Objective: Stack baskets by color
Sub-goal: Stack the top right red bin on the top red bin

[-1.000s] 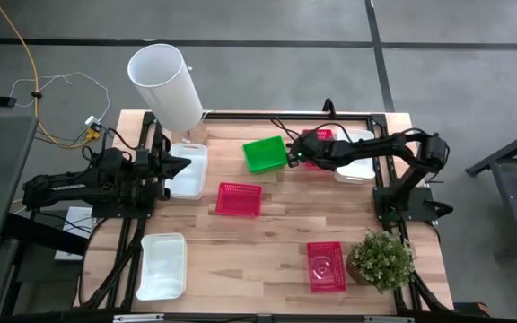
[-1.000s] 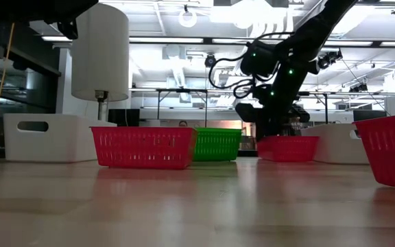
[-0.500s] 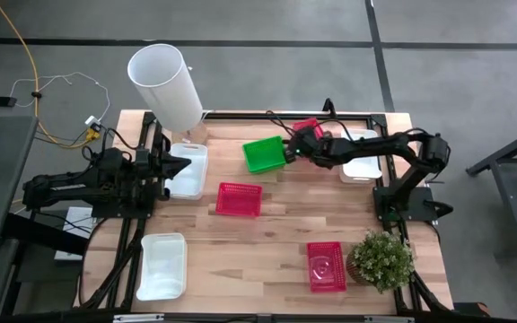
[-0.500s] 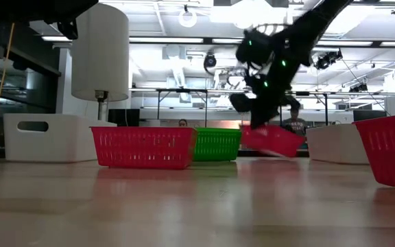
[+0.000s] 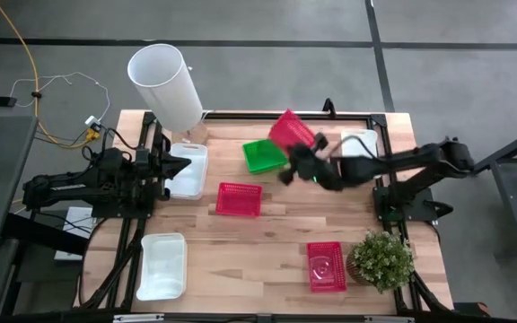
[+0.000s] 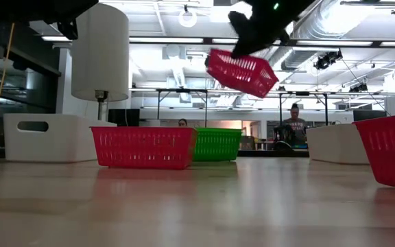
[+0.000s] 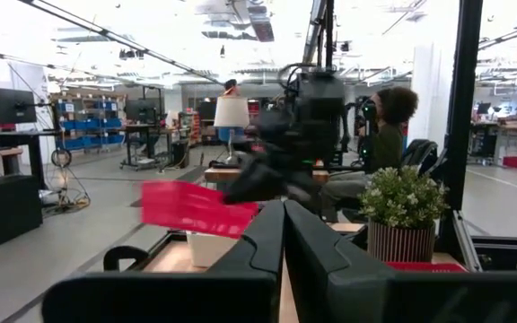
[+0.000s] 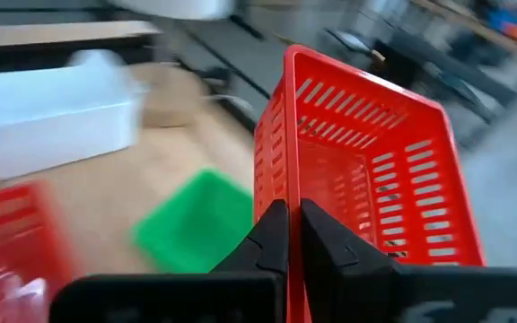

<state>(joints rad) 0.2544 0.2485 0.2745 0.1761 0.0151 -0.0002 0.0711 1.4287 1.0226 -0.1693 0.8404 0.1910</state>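
1. I look down on a wooden worktop (image 5: 267,233) standing on a grey floor; the tall white cylinder (image 5: 164,85) stands at its 11 o'clock corner and the potted plant (image 5: 382,258) near 4 o'clock.
2. A second ago the red basket (image 5: 291,130) sat on the worktop at about 1 o'clock, beside a white basket (image 5: 359,144). Now it hangs tilted in the air, above the green basket (image 5: 261,156) around 12 o'clock.
3. I judge the pick done and the carry begun: this red one likely goes to another red basket (image 5: 239,198) near the centre, or to the one (image 5: 327,266) at 5 o'clock.
4. The right hand (image 8: 287,235) is clamped on the lifted basket's wall, its arm reaching across from 3 o'clock, raised well off the surface.
5. The left hand (image 7: 283,235) waits at 9 o'clock, fingers together and holding nothing, beside the white basket (image 5: 187,170) there; another white basket (image 5: 162,266) lies at 7 o'clock.
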